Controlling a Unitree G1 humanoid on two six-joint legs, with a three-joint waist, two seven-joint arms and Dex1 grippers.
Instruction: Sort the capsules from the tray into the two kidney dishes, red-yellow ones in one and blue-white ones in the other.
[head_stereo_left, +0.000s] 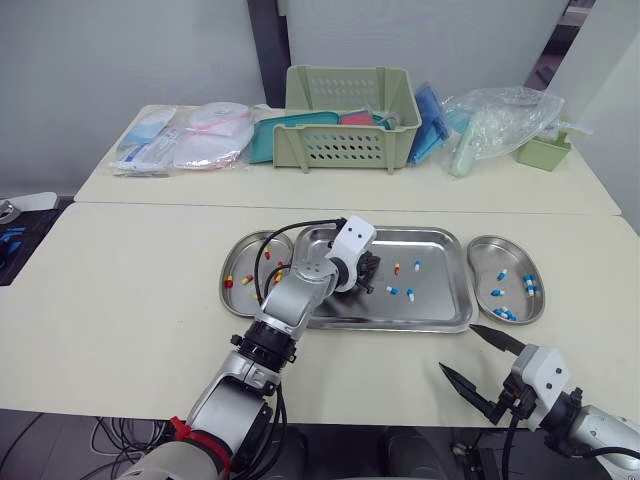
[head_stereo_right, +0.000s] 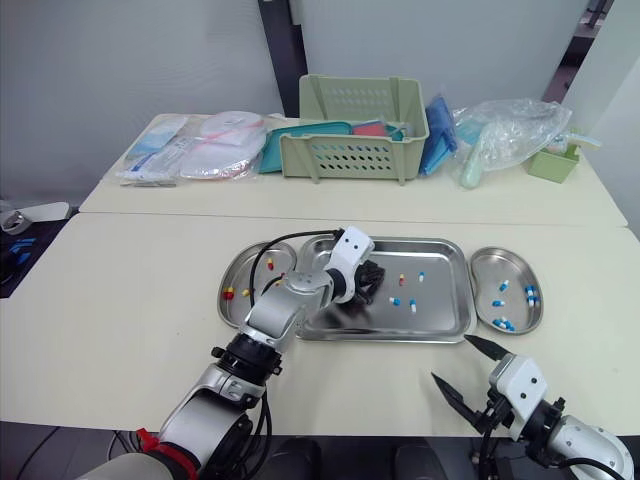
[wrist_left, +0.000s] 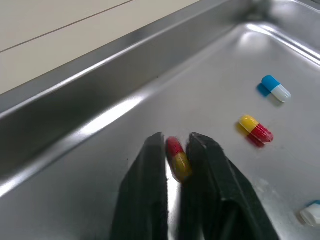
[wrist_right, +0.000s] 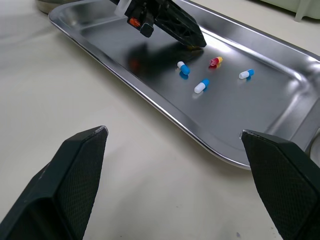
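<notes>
Left wrist view: left gripper, black fingers pinched narrow on a red-yellow capsule, low at the floor of the rectangular steel tray, towards its left end. Step in hand, prob.: pickup of a red-yellow. Next calls for a lift clear of the rim, a short carry left to the steel kidney dish holding red-yellows, then release. Right gripper is spread wide, empty, in front of the tray. Head views hide the pinch behind the wrist but show blue-whites in the right-hand kidney dish. Right wrist view shows four loose capsules in the tray.

Silver tray, red-yellow capsule, blue-white capsule
</notes>
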